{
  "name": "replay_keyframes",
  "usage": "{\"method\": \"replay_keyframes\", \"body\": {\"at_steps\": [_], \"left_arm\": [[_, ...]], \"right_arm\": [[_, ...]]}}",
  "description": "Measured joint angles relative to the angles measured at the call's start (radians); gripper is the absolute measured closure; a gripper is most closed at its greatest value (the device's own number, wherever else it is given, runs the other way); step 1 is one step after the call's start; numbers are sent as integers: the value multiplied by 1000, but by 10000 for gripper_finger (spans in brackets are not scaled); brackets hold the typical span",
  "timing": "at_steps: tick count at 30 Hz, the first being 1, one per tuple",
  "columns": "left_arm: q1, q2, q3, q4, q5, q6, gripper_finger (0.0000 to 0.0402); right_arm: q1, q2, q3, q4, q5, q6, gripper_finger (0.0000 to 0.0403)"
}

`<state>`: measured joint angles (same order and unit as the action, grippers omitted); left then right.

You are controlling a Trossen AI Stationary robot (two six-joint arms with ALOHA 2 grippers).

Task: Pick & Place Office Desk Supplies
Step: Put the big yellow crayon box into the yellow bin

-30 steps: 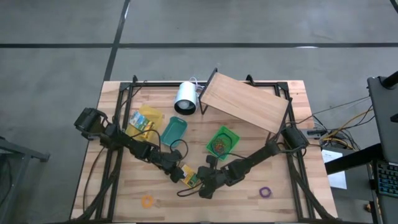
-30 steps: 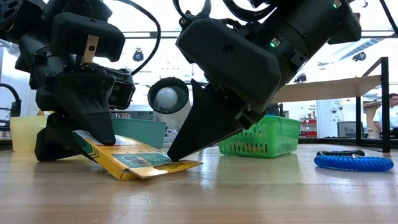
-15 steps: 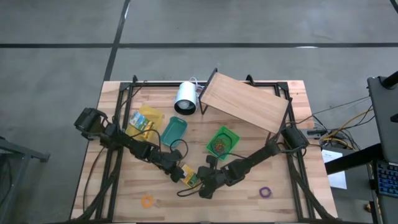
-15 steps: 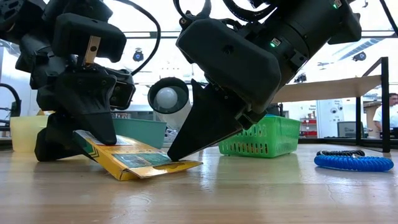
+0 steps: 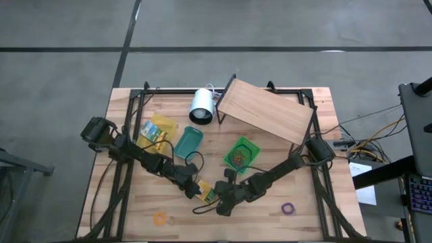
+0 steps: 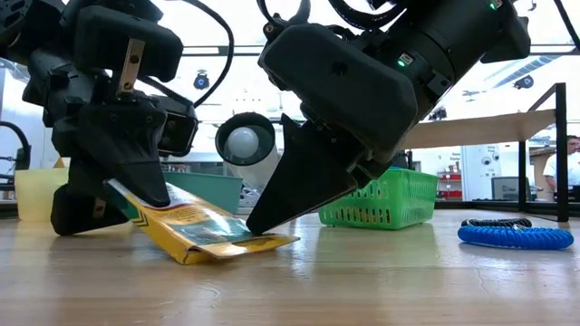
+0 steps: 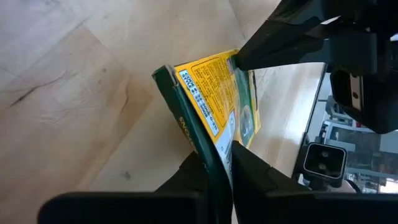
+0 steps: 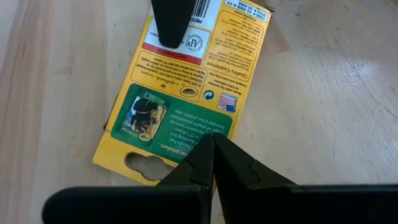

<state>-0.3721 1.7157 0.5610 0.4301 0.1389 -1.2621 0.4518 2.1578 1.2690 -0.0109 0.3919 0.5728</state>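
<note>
A flat yellow-and-green box (image 5: 205, 194) lies tilted near the table's near middle, printed face up (image 8: 186, 93). My left gripper (image 5: 196, 188) is shut on its raised end. My right gripper (image 5: 217, 199) is shut, and its tips stand on the box's low end by the hang hole (image 8: 144, 163). In the low view the left gripper (image 6: 116, 192) is left of the right one (image 6: 260, 226). An orange loop (image 5: 159, 218) and a purple loop (image 5: 288, 208) lie flat on the wood. My left gripper pinches the box's barcode end at its green side edge (image 7: 186, 134) between two fingers, slanting down from the table's left. That end is raised (image 6: 127, 192) while the opposite end (image 6: 272, 243) rests on the table. My right gripper has its shut fingertips (image 8: 208, 149) pressed on the box's top face near the hang-hole end (image 6: 237, 232). It comes slanting down from the table's right.
Behind the arms stand a yellow bin holding a green-and-white packet (image 5: 156, 131), a teal tray (image 5: 188, 142) and a green basket (image 5: 241, 154). A white cylinder (image 5: 201, 106) and a slanted wooden board (image 5: 266, 116) are at the far edge.
My left gripper has risen a little, tipping the box's held end higher. The hang-hole end has stayed on the table under my right gripper's tips.
</note>
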Motion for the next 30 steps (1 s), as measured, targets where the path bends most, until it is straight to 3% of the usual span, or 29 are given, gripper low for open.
{"method": "replay_keyframes", "body": {"at_steps": [7,16,30], "left_arm": [[0,1,0,8,-4,0,337],[0,1,0,10,-4,2,343],[0,0,3,-8,-8,5,343]], "right_arm": [[0,0,0,0,0,0,394],[2,-3,-2,17,6,-10,394],[54,-38,-3,44,174,-118,394]]}}
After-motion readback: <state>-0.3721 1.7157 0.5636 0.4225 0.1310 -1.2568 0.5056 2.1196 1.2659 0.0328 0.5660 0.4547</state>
